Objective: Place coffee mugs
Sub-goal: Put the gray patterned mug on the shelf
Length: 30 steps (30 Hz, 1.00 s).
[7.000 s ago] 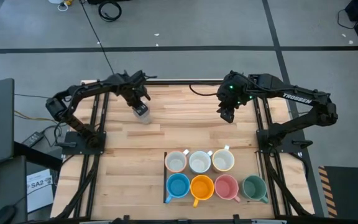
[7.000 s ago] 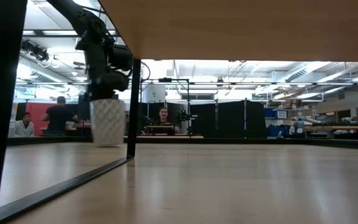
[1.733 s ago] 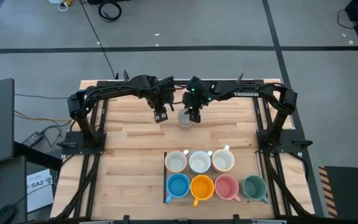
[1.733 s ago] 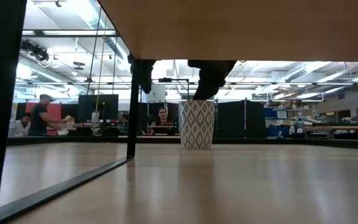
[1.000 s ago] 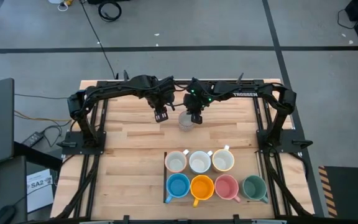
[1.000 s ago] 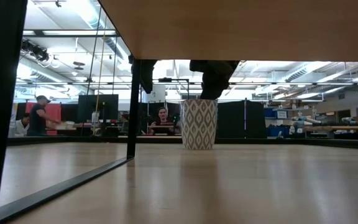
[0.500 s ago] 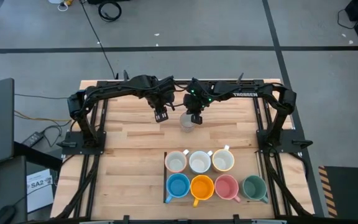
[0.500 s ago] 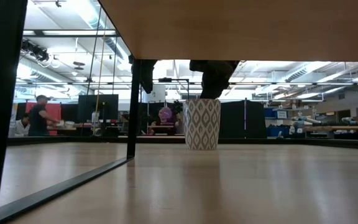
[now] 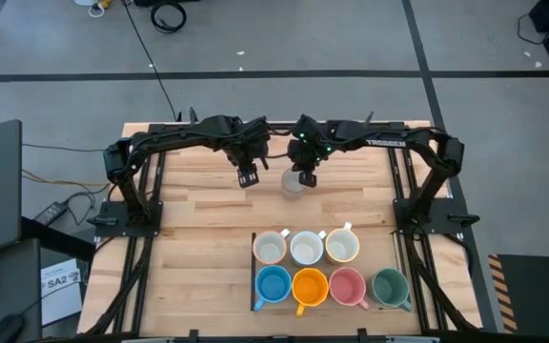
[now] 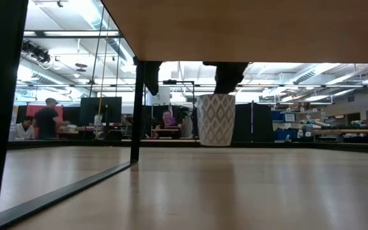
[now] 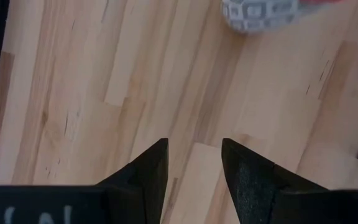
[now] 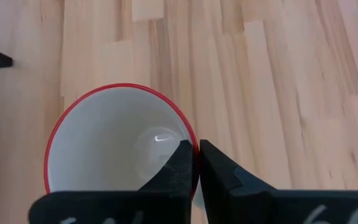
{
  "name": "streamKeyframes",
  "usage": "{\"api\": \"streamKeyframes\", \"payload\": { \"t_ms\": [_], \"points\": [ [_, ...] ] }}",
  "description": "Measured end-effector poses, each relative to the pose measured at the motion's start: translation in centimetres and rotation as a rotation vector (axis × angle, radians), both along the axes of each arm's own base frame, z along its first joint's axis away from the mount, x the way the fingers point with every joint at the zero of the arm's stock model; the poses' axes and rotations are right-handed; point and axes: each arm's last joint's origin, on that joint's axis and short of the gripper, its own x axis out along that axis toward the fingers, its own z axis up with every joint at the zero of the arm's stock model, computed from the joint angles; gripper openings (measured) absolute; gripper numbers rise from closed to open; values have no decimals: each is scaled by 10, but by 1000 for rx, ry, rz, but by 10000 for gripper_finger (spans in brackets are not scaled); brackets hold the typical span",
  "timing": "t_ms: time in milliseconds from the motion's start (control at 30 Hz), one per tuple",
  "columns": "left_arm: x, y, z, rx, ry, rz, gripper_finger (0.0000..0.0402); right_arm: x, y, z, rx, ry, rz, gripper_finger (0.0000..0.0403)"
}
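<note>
A white mug (image 9: 292, 183) with a grey diamond pattern and a red rim (image 12: 104, 90) is near the far middle of the table; it shows upright in the low view (image 10: 216, 120). My right gripper (image 9: 305, 176) is shut on its rim. My left gripper (image 9: 247, 176) hovers open and empty just left of the mug, over bare wood (image 11: 194, 146). Seven mugs stand in two rows near the front edge: three white or cream (image 9: 306, 248), then blue (image 9: 273, 285), orange (image 9: 309, 286), pink (image 9: 347, 286) and green (image 9: 390, 286). My right gripper pinches the mug's wall at the red rim (image 12: 196, 138), one finger inside the mug (image 12: 180, 163) and one outside (image 12: 219, 168). The fingers come from above, slanting down. The mug stays upright; in the low view its base looks just clear of the table.
The two rows of mugs fill the front right of the table. Black arm frames run along the left and right edges (image 9: 141, 205). Bare wood (image 9: 208, 257) lies at the front left. People show in the room behind the table.
My right gripper has gone a little toward the table's right edge and slightly up, taking the patterned mug with it. The mug has stayed upright and now sits higher and farther right in the low view.
</note>
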Motion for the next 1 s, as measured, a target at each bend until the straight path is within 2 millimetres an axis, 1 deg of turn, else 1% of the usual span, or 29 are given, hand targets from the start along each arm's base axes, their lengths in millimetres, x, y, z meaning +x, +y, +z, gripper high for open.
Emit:
{"api": "streamKeyframes", "payload": {
  "t_ms": [167,300,433,600,733,1000],
  "points": [
    [0,0,0,1,-2,0,156,-15,-1,13,9,20,-19,18],
    [1,1,0,6,-15,0,156,-28,-1,28,7,14,-37,18],
    [4,1,1,15,-41,0,156,-46,0,46,1,0,-59,18],
    [5,2,2,19,-53,0,156,-75,4,69,-24,16,-127,18],
    [5,2,2,20,-56,0,156,-102,11,86,-22,30,-195,18],
    [7,3,3,30,-82,1,156,-155,38,118,3,-3,-259,18]
  ]
}}
